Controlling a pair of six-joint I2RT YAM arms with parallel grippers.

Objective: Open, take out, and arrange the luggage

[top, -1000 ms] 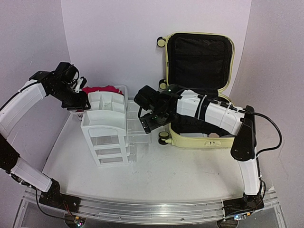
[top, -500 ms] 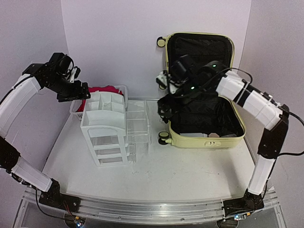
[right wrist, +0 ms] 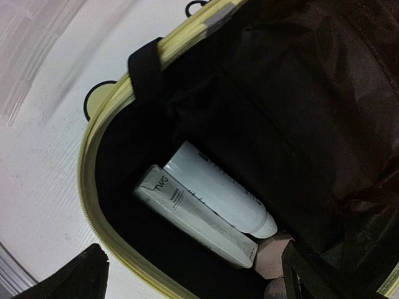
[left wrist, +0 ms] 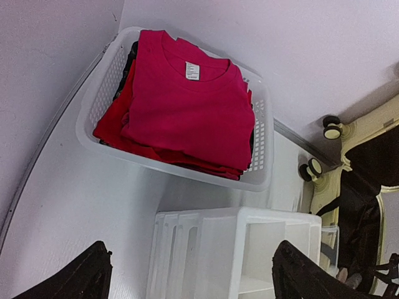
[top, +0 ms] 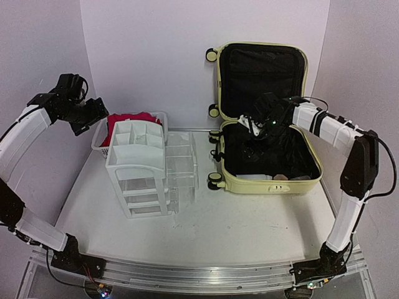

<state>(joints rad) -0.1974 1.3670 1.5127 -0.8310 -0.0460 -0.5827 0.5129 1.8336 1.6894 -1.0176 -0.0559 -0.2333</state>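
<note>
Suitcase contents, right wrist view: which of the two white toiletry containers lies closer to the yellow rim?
The flat pack printed TWG, on the side toward the suitcase rim. The round bottle lies alongside it, further into the black lining.

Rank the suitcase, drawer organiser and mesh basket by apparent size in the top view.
Largest: the luggage.
Next: the drawer organiser.
Smallest: the mesh basket, though the organiser hides part of it.
</note>
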